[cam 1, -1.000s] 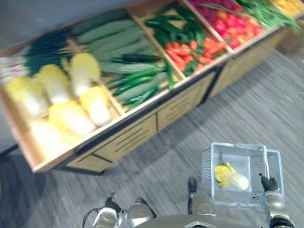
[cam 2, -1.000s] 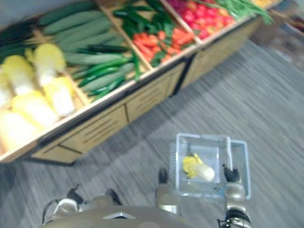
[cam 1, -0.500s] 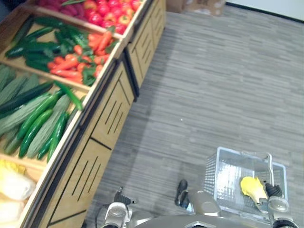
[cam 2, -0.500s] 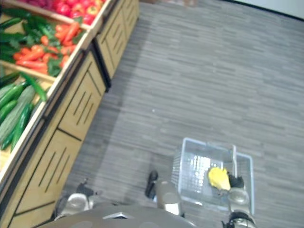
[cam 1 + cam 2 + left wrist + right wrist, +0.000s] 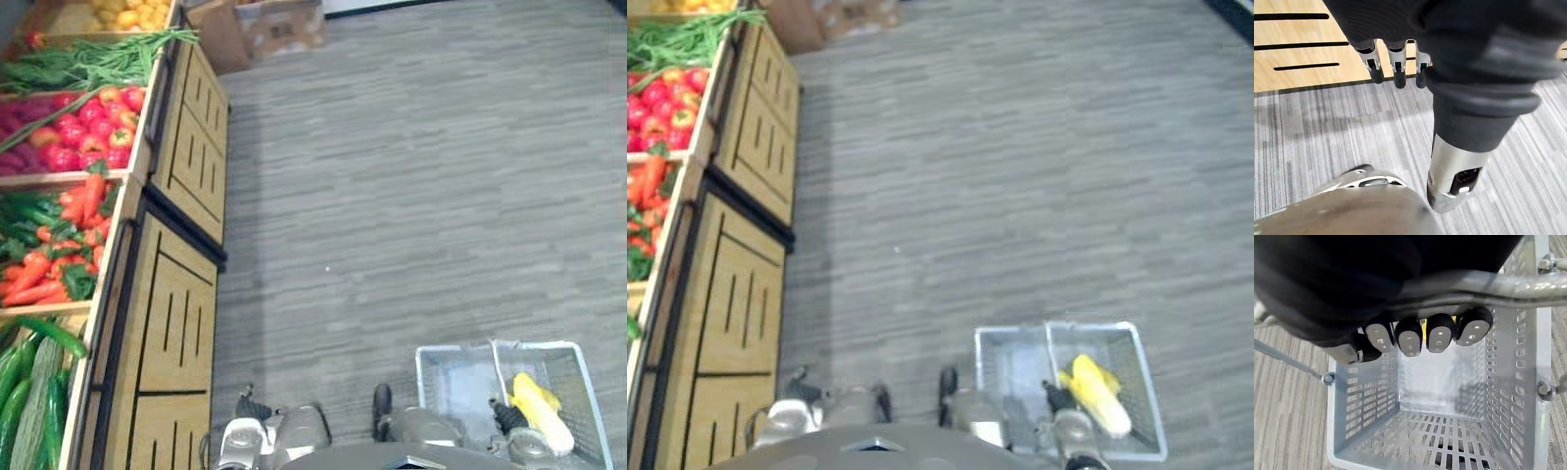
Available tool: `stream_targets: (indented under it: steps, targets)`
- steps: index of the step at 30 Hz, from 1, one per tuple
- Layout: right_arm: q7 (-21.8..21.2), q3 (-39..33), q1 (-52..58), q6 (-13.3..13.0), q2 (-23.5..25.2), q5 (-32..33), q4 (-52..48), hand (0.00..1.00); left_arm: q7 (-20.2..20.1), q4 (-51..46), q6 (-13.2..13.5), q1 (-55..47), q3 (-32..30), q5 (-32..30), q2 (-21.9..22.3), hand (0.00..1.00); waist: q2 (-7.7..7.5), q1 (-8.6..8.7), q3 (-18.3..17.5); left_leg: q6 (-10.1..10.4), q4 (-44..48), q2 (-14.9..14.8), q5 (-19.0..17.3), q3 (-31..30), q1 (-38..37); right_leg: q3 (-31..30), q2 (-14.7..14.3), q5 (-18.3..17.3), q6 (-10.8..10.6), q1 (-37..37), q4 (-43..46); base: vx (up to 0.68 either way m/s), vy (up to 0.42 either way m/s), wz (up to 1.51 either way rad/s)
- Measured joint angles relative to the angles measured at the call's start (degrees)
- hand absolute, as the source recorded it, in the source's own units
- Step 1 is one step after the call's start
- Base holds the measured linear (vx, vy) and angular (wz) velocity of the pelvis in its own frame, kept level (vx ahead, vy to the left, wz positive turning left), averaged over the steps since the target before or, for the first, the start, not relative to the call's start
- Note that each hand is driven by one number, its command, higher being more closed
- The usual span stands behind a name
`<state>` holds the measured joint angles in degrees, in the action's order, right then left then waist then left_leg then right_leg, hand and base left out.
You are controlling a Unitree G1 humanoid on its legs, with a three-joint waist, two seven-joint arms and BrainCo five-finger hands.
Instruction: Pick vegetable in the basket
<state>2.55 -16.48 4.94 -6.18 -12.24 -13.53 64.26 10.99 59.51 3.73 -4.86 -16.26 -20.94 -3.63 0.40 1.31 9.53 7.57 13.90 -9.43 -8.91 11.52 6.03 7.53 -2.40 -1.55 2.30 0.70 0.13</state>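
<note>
A grey-blue plastic basket (image 5: 441, 351) hangs low at my right side over the grey floor. My right hand (image 5: 1410, 338) is shut on the basket's metal handle (image 5: 1528, 281), its fingers curled round the bar; the same hand (image 5: 507, 416) is seen from above in the left eye view. One yellow-and-white cabbage (image 5: 544, 411) lies inside the basket, to the right of the handle. My left hand (image 5: 1397, 66) hangs by my side with relaxed, straight fingers and holds nothing; the stand's wooden panel is beyond it.
A wooden vegetable stand (image 5: 171, 313) runs along the left, with round red fruit (image 5: 78, 117), carrots (image 5: 59, 264), cucumbers (image 5: 29, 392) and green beans (image 5: 88, 64). A cardboard box (image 5: 279, 24) sits at the stand's far end. Grey carpet (image 5: 411, 176) stretches ahead and right.
The camera has swung round, so the stand has shifted to the left edge. The basket stays in my right hand; the cabbage has slid to the right of the handle.
</note>
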Motion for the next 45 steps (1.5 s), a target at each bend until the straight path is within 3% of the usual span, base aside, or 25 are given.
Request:
stream_targets:
  steps: [3, 6, 7, 10, 11, 14, 16, 20, 22, 25, 27, 29, 31, 32, 33, 34, 38, 42, 44, 45]
  targets:
    - [0.28, -0.16, 0.18, 0.02, 0.69, -0.03, -0.41, 1.0, 0.02, 0.97, 0.05, 0.01, -0.47, -0.09, 0.21, 0.0, 0.33, -0.12, -0.11, -0.82, -5.43, 0.91, 2.64, -1.29, -0.32, -1.3, 0.31, -0.15, -0.24, 0.01, 0.15, 0.12, 0.142, -0.21]
    - [0.67, -0.2, 0.46, -0.2, 1.32, -0.11, -0.64, 1.0, 0.03, 1.99, 0.03, 0.05, -0.54, -0.17, 0.7, 0.0, 1.32, -0.14, -0.25, -1.74, -9.97, 1.05, 8.61, -1.22, -2.51, -1.96, 0.13, -1.28, -1.88, 0.03, 1.56, 0.11, 0.218, -0.09]
    - [0.81, -0.63, 0.42, -0.28, 1.49, -0.12, -0.66, 1.0, -0.02, 2.07, -0.05, 0.07, -0.48, -0.44, 0.7, 0.0, 1.56, -0.12, -0.36, -2.29, -11.51, 1.54, 7.36, -1.23, -3.49, -2.03, 0.48, -1.95, -2.76, 0.12, 2.34, 0.1, 0.267, 0.05]
    - [0.74, -0.94, 0.37, -0.63, 3.05, -0.19, -0.71, 1.0, -0.08, 2.08, -0.06, 0.05, 0.56, -0.59, -0.54, 0.0, -0.05, -0.58, -0.32, -4.18, -11.81, 4.05, 5.82, -0.28, -4.11, -2.78, 3.09, -3.0, -4.11, 0.34, 3.61, 0.08, 0.262, -0.05]
    - [0.75, -0.97, 0.45, -0.78, 3.36, -0.23, -0.72, 1.0, -0.07, 2.04, -0.05, -0.27, 1.26, -0.59, -0.6, 0.0, -0.6, -1.51, -0.59, -4.91, -11.65, 5.31, 4.33, 0.79, -4.7, -3.54, 4.64, -4.79, -5.4, 1.32, 6.49, 0.09, 0.229, -0.18]
    - [0.91, -1.19, 0.7, -0.78, 3.4, -0.23, -0.69, 1.0, -0.08, 2.04, -0.06, -0.46, 3.62, -0.57, -1.08, 0.0, -0.81, -1.58, -0.56, -6.35, -11.22, 7.79, 1.82, 1.64, -6.31, -3.98, 7.61, -8.36, -7.65, 3.58, 14.86, 0.09, 0.215, -0.12]
    - [1.01, -1.17, 0.81, -0.82, 3.69, -0.25, -0.86, 1.0, -0.09, 1.98, -0.05, -0.97, 4.72, -0.53, -1.47, 0.0, -0.29, -1.36, -0.89, -7.28, -9.97, 8.18, 0.25, 1.9, -6.69, -3.65, 8.66, -8.58, -7.76, 7.45, 23.96, 0.14, 0.206, -0.06]
    - [1.26, -1.51, 1.5, -0.75, 5.36, -0.24, -0.81, 1.0, -0.17, 1.93, -0.04, -1.19, 5.41, -0.43, -3.06, 0.0, -2.12, -1.15, -0.43, -8.43, -9.79, 9.75, -1.17, 0.17, -10.53, -1.26, 12.03, -7.87, -8.81, 11.32, 39.01, 0.2, 0.085, 0.23]
    - [1.18, -1.68, 1.9, -0.34, 5.56, -0.26, -0.73, 1.0, -0.16, 1.86, -0.07, -1.39, 5.38, -0.42, -3.26, 0.0, -1.87, -0.43, 0.11, -9.2, -10.2, 9.23, -2.0, -1.54, -12.81, 1.6, 13.45, -8.67, -7.77, 13.48, 43.5, 0.31, -0.01, 0.43]
    - [1.12, -1.71, 0.74, -0.26, 5.4, -0.66, -0.76, 1.0, -0.16, 1.86, -0.1, -1.77, 5.17, -0.43, -3.32, 0.0, -1.32, 0.17, 0.28, -8.29, -10.28, 6.35, -2.91, -2.91, -13.52, 5.04, 12.14, -9.78, -7.42, 16.41, 34.2, 0.2, -0.064, 0.23]
    - [1.25, -2.46, -0.21, -0.27, 4.96, -1.94, -0.86, 1.0, -0.16, 1.67, -0.1, -1.17, 5.11, -0.48, -3.34, 0.0, -0.71, 0.12, 0.72, -6.87, -10.27, 3.85, -3.76, -3.28, -14.26, 4.99, 10.94, -8.04, -9.29, 17.71, 23.29, 0.29, -0.182, 0.19]
    - [1.6, -3.12, -0.48, -0.27, 4.36, -2.61, -0.9, 1.0, -0.16, 1.42, -0.09, -1.17, 4.63, -0.58, -3.38, 0.0, -1.23, 0.03, 0.93, -4.76, -10.24, 2.42, -5.02, -3.76, -15.62, 3.69, 11.5, -1.08, -9.32, 17.7, 10.5, 0.4, -0.305, 0.17]
    - [1.9, -3.77, -0.87, -0.27, 4.27, -3.06, -1.25, 1.0, -0.14, 0.93, -0.07, -0.96, 3.93, -0.6, -3.7, 0.0, -2.72, 0.08, 1.6, -2.36, -10.45, 2.08, -6.63, -4.46, -17.56, 2.8, 13.0, 1.21, -9.81, 16.71, 4.18, 0.33, -0.315, 0.22]
    - [2.0, -5.16, -1.13, -0.08, 3.88, -4.07, -1.32, 1.0, -0.13, 0.93, -0.07, -0.56, 2.72, -0.58, -3.87, 0.0, -3.15, 0.02, 2.47, -0.52, -10.97, 0.73, -7.94, -4.44, -19.49, 3.89, 12.71, 7.56, -10.41, 16.07, 5.33, 0.34, -0.387, 0.27]
    - [2.17, -6.54, -1.96, -0.11, 3.02, -4.45, -1.71, 1.0, -0.28, 1.22, 0.03, 0.14, 2.71, -0.6, -3.0, 0.0, -1.65, 0.1, 2.92, -0.16, -10.51, -0.76, -8.2, -4.44, -19.57, 4.8, 11.64, 7.78, -10.14, 17.42, 9.64, 0.39, -0.442, 0.15]
    - [2.05, -7.37, -2.61, -0.11, 2.15, -4.55, -1.78, 1.0, -0.3, 1.25, 0.26, 0.51, 2.74, -0.6, -2.49, 0.0, -1.38, 0.07, 3.04, -0.55, -9.77, -1.55, -7.44, -4.22, -19.16, 4.8, 11.17, 5.41, -8.27, 19.25, 13.36, 0.31, -0.344, 0.13]
    - [1.87, -9.83, -3.13, -0.27, -0.6, -4.63, -2.87, 1.0, -0.58, 1.45, 0.74, 0.69, 1.91, -0.63, -2.48, 0.0, 0.8, 0.34, 2.2, 1.6, -5.6, -4.7, -2.69, -7.34, -16.42, 7.58, 10.17, -1.51, -5.51, 20.61, 19.79, 0.32, -0.313, 0.19]
    - [1.63, -9.75, -3.4, -0.27, -1.42, -4.64, -2.52, 1.0, -0.6, 1.51, 0.61, 0.07, 1.09, -0.6, -2.52, 0.0, 1.11, 0.25, 1.78, 4.24, 7.54, -5.9, 3.47, -12.53, -8.98, 10.19, 9.74, -4.13, -3.72, 17.63, 19.1, 0.25, -0.203, 0.33]
    - [1.44, -8.49, -3.21, -0.22, -1.83, -4.63, -2.47, 1.0, -0.54, 0.83, 0.67, -1.07, 0.61, -0.47, -2.23, 0.0, 1.0, 0.01, 1.77, 6.07, 17.4, -6.87, 13.11, -11.74, -5.31, 11.84, 9.65, -5.05, -2.39, 12.39, 17.23, 0.33, -0.164, 0.26]
    - [1.42, -7.98, -3.27, -0.22, -2.17, -4.62, -2.5, 1.0, -0.54, 0.8, 0.71, -1.24, 0.62, -0.47, -2.2, 0.0, 0.75, -0.07, 1.91, 6.15, 20.04, -7.55, 14.81, -10.57, -4.64, 12.23, 9.62, -5.17, -2.19, 10.93, 16.03, 0.32, -0.144, 0.17]
